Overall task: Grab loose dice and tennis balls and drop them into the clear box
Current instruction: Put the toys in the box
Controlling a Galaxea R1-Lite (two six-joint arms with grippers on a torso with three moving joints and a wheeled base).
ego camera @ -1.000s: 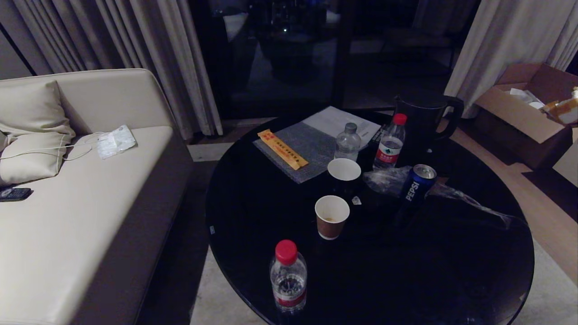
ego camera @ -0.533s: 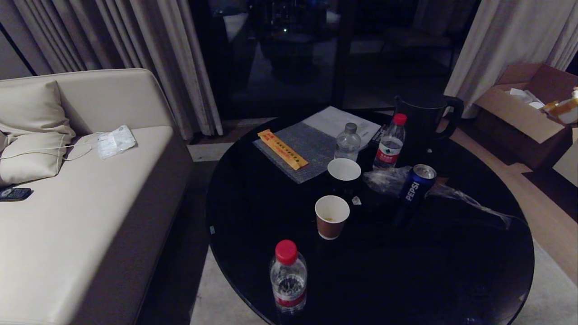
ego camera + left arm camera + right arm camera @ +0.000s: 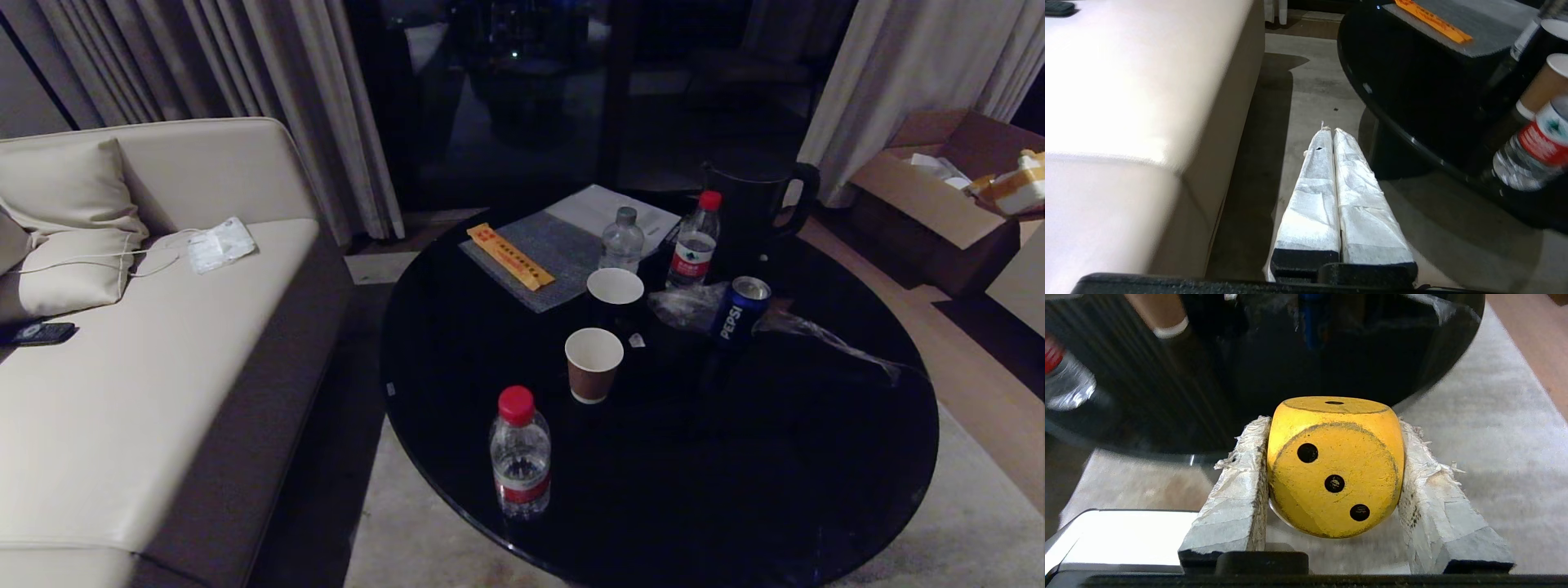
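Observation:
My right gripper (image 3: 1333,426) is shut on a yellow die (image 3: 1335,469), which sits squarely between the two taped fingers (image 3: 1237,486) with its three-dot face toward the camera. It hangs above pale carpet beside the edge of the round black table (image 3: 1331,355). In the left wrist view my left gripper (image 3: 1333,130) is shut and empty, over the floor strip between sofa and table. Neither arm shows in the head view. The tennis balls, the other dice and the clear box are out of view.
The black table (image 3: 816,490) carries a red-capped water bottle (image 3: 520,453), two paper cups (image 3: 593,363), a Pepsi can (image 3: 739,310), two more bottles, a dark kettle (image 3: 755,204) and papers. A beige sofa (image 3: 147,367) stands left. An open cardboard box (image 3: 939,196) stands far right.
The whole head view has shifted: table and sofa now sit a little higher and smaller, so the camera has moved. The things on the table keep their places.

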